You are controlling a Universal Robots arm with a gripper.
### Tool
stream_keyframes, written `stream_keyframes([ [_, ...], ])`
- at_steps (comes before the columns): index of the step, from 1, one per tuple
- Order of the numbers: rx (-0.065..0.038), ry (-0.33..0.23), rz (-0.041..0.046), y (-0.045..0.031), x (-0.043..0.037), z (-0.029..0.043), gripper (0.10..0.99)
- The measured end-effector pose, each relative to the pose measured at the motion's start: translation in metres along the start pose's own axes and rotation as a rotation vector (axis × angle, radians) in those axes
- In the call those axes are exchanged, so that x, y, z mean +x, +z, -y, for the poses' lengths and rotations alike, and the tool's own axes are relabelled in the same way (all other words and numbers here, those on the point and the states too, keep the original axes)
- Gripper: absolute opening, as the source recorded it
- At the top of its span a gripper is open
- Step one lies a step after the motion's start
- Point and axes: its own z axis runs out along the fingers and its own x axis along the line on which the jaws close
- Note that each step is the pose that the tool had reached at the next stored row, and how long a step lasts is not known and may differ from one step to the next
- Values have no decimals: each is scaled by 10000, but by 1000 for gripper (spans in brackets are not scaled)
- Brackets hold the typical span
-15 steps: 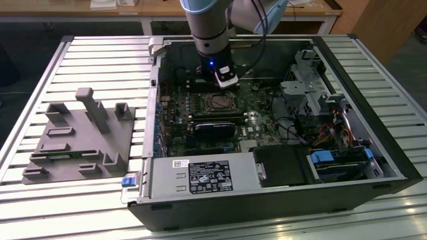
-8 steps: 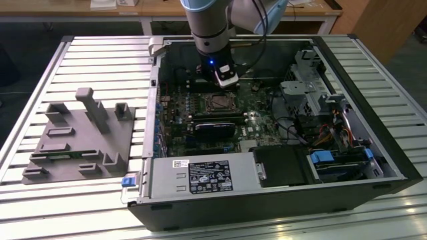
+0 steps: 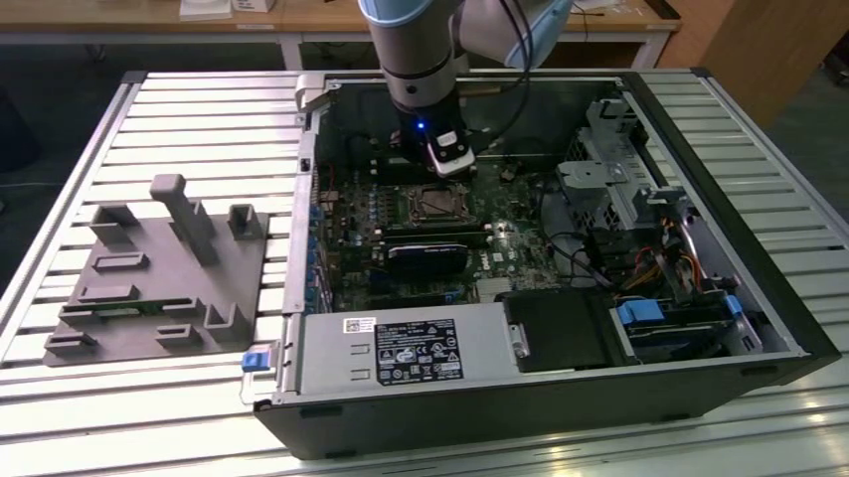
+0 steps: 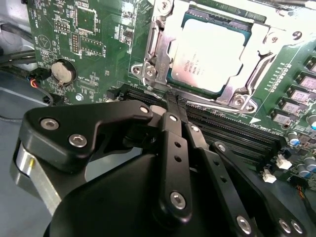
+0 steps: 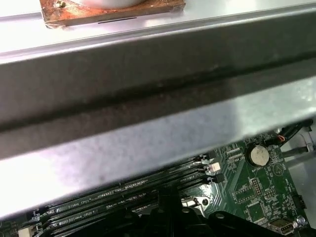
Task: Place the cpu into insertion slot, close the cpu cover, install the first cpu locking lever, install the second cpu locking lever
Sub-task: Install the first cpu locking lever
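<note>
In the second wrist view the cpu (image 4: pixel 210 54) lies flat in the insertion slot (image 4: pixel 174 79), its silver-grey top facing up. The cpu cover (image 4: pixel 159 47), a silver frame, lies down around the chip. A thin wire locking lever (image 4: pixel 197 97) runs along the socket edge nearest the gripper. My gripper (image 4: pixel 172 98) is shut, with its black fingers (image 4: pixel 170 143) meeting at that edge, right beside the lever. Nothing is pinched between the tips. In the exterior view the gripper (image 3: pixel 451 167) hangs inside the open computer case, just behind the insertion slot (image 3: pixel 435 204).
Long black memory slots (image 4: pixel 232 131) run right beside the fingertips. A coin battery (image 4: pixel 63 72) sits on the green board. The case's metal wall (image 5: pixel 148 98) is close to the wrist. A grey fixture block (image 3: pixel 159 273) lies on the slatted table at the exterior view's left.
</note>
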Motion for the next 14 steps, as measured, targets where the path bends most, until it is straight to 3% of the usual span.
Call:
stream_keyframes([
  [14, -23, 4, -6, -21, -2, -17, 106],
])
